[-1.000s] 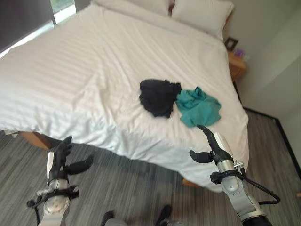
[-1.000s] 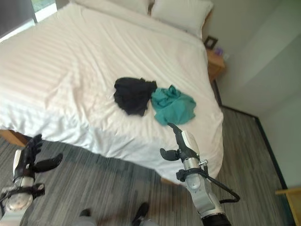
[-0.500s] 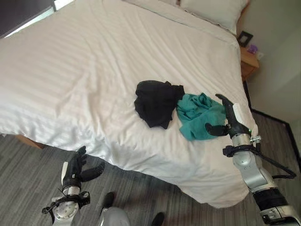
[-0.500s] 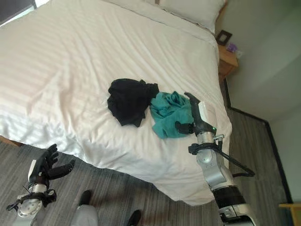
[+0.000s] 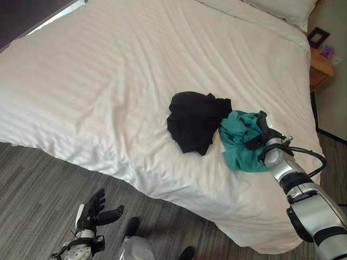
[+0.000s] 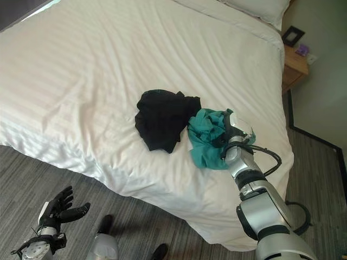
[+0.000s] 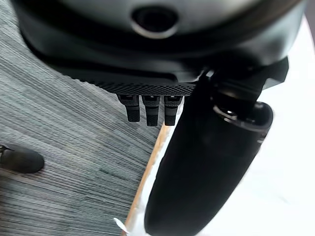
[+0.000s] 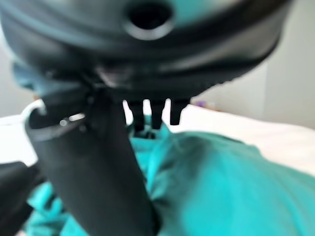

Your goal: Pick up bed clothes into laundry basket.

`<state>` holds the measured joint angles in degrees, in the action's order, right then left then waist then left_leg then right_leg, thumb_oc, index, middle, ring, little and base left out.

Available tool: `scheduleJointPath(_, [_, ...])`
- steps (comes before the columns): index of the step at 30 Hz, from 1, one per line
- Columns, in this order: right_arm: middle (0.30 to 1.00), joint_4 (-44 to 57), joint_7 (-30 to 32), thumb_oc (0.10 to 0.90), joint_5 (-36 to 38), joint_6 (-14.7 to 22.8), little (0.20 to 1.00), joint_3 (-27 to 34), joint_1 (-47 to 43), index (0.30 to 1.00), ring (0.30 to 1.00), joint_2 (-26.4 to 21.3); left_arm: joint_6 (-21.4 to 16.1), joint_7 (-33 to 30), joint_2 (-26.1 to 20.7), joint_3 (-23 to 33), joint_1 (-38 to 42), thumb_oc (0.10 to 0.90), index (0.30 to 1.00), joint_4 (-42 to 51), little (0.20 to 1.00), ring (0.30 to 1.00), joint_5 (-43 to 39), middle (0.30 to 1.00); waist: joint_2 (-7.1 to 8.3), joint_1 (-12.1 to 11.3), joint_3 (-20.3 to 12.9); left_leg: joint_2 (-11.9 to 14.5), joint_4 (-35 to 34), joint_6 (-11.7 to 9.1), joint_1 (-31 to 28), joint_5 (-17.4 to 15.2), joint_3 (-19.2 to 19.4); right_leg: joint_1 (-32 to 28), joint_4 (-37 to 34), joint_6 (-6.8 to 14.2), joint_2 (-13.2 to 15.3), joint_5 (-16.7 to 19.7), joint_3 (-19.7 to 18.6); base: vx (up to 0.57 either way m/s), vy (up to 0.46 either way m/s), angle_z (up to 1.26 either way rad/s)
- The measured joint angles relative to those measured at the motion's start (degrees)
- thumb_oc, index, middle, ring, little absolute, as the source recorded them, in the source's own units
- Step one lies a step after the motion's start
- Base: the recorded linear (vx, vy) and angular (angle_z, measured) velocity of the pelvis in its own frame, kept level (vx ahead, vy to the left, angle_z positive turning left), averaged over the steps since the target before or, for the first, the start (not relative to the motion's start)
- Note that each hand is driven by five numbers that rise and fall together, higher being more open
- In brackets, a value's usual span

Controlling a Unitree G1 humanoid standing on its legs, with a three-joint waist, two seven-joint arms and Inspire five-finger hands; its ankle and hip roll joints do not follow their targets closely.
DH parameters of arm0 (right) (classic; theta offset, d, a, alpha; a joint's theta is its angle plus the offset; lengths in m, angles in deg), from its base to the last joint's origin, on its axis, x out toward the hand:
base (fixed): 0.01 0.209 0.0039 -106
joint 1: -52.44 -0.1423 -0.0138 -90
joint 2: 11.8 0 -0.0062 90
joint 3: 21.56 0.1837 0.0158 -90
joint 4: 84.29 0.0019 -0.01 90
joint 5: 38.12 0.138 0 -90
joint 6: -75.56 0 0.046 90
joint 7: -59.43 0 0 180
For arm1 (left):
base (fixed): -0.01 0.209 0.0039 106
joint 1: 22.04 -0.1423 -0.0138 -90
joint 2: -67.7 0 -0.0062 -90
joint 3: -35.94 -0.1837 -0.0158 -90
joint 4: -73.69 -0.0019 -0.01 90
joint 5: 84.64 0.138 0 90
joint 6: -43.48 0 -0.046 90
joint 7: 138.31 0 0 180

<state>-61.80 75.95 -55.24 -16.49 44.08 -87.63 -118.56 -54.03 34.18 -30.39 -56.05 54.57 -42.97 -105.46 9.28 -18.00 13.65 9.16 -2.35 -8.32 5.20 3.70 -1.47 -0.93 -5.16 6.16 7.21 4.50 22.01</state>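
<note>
The right hand (image 5: 264, 131) rests open on the teal garment (image 5: 242, 143) beneath it, not yet gripping; next, I think, the fingers must curl into the cloth.

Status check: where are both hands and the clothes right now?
Right hand on teal garment, grip unclear. Left hand open, low over floor. Black garment beside teal on bed. Nothing blocking.

A bedroom: white-sheeted bed (image 5: 119, 70), pillow (image 5: 282, 8), wooden nightstand (image 5: 320, 65).
</note>
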Motion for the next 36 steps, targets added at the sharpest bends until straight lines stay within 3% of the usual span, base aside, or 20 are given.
scheduleJointPath(6, [0.9,-1.75,-0.08,0.8,0.11,-0.27,0.9,0.04,-0.94,0.9,0.9,-0.05,0.01,0.53,0.08,-0.23,0.35,0.8,0.9,-0.79,0.9,0.9,0.01,0.9,-1.79,0.34,-0.14,0.04,-0.25,-0.15,2.34,0.96,-1.18,1.75,0.0,-0.01,-0.13,0.01,1.18,0.0,0.002,0.09])
scheduleJointPath(9, [0.9,-2.15,-0.08,0.8,0.12,-0.28,0.9,0.04,-1.11,0.9,0.9,-0.04,-0.13,0.6,0.13,-0.35,0.73,0.8,0.9,-1.57,0.9,0.9,0.02,0.9,-2.06,0.19,0.02,0.03,-0.26,-0.21,2.49,1.03,-1.18,1.78,0.0,0.0,-0.13,0.0,1.23,-0.01,0.009,0.02])
scheduleJointPath(10, [0.9,-3.69,0.18,0.8,0.16,0.12,0.9,0.05,-1.6,0.9,0.9,-0.27,-1.71,0.71,0.48,-1.25,2.36,0.8,0.9,-4.27,0.9,0.9,0.1,0.9,-2.33,0.41,-0.05,-0.12,-0.16,-0.22,3.05,1.14,-1.53,2.17,-0.01,0.01,-0.04,-0.02,1.38,-0.01,0.007,0.12])
scheduleJointPath(13, [0.9,-4.01,0.04,0.8,0.32,-0.17,0.9,0.08,-2.41,0.9,0.9,-0.36,-0.85,0.58,0.68,-1.49,2.76,0.8,0.9,-4.99,0.9,0.9,0.05,0.9,-2.45,0.64,-0.06,-0.03,-0.38,-0.32,4.51,1.63,-2.06,3.46,0.0,-0.02,-0.21,-0.03,1.49,0.0,0.0,0.06])
scheduleJointPath(14, [0.3,-4.42,0.01,0.4,0.37,-0.14,0.3,0.09,-2.48,0.3,0.3,-0.27,-1.07,0.68,1.13,-1.82,2.57,0.8,0.9,-6.17,0.9,0.9,0.05,0.9,-2.76,0.32,0.07,-0.01,-0.39,-0.34,4.64,1.69,-2.09,3.44,-0.01,0.0,-0.16,-0.06,1.56,0.02,0.002,0.03])
scheduleJointPath(15, [0.3,-7.16,0.11,0.4,0.52,0.2,0.3,-0.05,-3.72,0.3,0.3,-0.02,-4.2,1.45,2.7,-1.54,4.87,0.8,0.9,-13.94,0.9,0.9,0.35,0.9,-3.32,0.41,-0.37,-0.09,-0.25,-0.34,4.73,1.69,-2.32,3.37,-0.02,0.04,-0.01,-0.04,2.43,0.02,0.002,0.14])
scheduleJointPath(17, [0.3,-8.46,-0.17,0.4,1.38,-0.17,0.3,0.1,-5.52,0.3,0.3,-0.12,-0.45,0.49,4.09,-1.57,6.51,0.8,0.9,-18.51,0.9,0.9,-0.08,0.9,-3.95,1.27,-0.76,-0.14,-0.24,-0.37,5.79,1.84,-3.04,3.84,-0.01,0.02,-0.03,-0.03,3.05,0.0,0.0,0.18])
scheduleJointPath(21, [0.3,-8.52,-0.12,0.4,1.54,-0.36,0.3,0.1,-6.32,0.3,0.3,-0.67,0.09,0.63,4.43,-1.88,4.15,0.8,0.9,-18.38,0.9,0.9,-0.03,0.9,-3.98,0.99,-0.78,0.06,-0.26,-0.6,6.12,2.03,-3.22,4.15,-0.01,-0.01,-0.37,-0.05,3.07,0.04,0.014,0.02])
scheduleJointPath(22, [0.3,-8.3,-0.41,0.4,2.23,-0.23,0.3,1.1,-6.51,0.3,0.3,-1.04,-0.62,1.14,4.61,-1.1,4.45,0.8,0.9,-20.57,0.9,0.9,-0.25,0.9,-4.03,1.33,-0.81,0.03,-0.21,-0.64,6.07,1.98,-3.29,3.95,0.01,-0.07,-0.27,-0.1,3.01,0.07,0.028,0.08])
scheduleJointPath(23, [0.3,-7.01,-1.01,0.4,4.87,-0.61,0.3,2.44,-6.89,0.3,0.3,-1.49,-1.38,1.38,6.48,3.86,7.11,0.8,0.9,-27.7,0.9,0.9,-1.55,0.9,-4.53,1.6,-1.18,-0.06,-0.52,-0.54,5.9,2.12,-3.63,3.74,0.01,-0.11,-0.15,-0.13,3.15,0.0,0.001,0.05])
scheduleJointPath(24, [0.3,-6.97,-0.95,0.4,5.38,-0.33,0.3,2.26,-7.35,0.3,0.3,-2.27,-0.48,-0.67,6.3,5.51,7.33,0.8,0.9,-28.88,0.9,0.9,-3.05,0.9,-4.53,1.66,-1.23,-0.02,-0.56,-0.52,5.71,2.13,-3.54,3.69,0.0,-0.11,-0.15,-0.13,3.17,0.0,0.0,0.06])
scheduleJointPath(29, [0.3,-7.14,-1.05,0.4,6.47,-0.35,0.3,2.27,-7.45,0.3,0.3,-3.71,-0.69,-1.05,4.58,5.54,6.77,0.8,0.9,-28.83,0.9,0.9,-3.85,0.9,-4.99,1.31,-1.47,-0.04,-0.61,-0.55,5.81,2.15,-3.68,3.69,0.0,-0.12,-0.24,-0.13,3.43,0.02,0.01,0.01])
scheduleJointPath(32, [0.3,0.59,-0.89,0.4,8.76,-0.39,0.3,4.57,-5.85,0.3,0.3,-4.45,0.0,-1.36,3.87,7.95,5.08,0.8,0.9,-24.45,0.9,0.9,-3.87,0.9,-5.02,2.01,-1.49,0.01,-0.91,-0.55,5.27,2.25,-3.11,3.63,0.01,-0.12,-0.25,-0.13,2.72,0.01,0.012,-0.08])
scheduleJointPath(36, [0.3,0.93,-0.37,0.4,9.0,-0.2,0.3,4.54,-6.22,0.3,0.3,-5.18,-1.0,-2.21,2.04,9.47,5.12,0.8,0.9,-22.14,0.9,0.9,-3.88,0.9,-5.14,2.07,-1.55,0.13,-1.21,-0.56,3.95,2.25,-2.67,2.62,0.0,-0.11,-0.29,-0.13,2.71,0.06,0.047,-0.02])
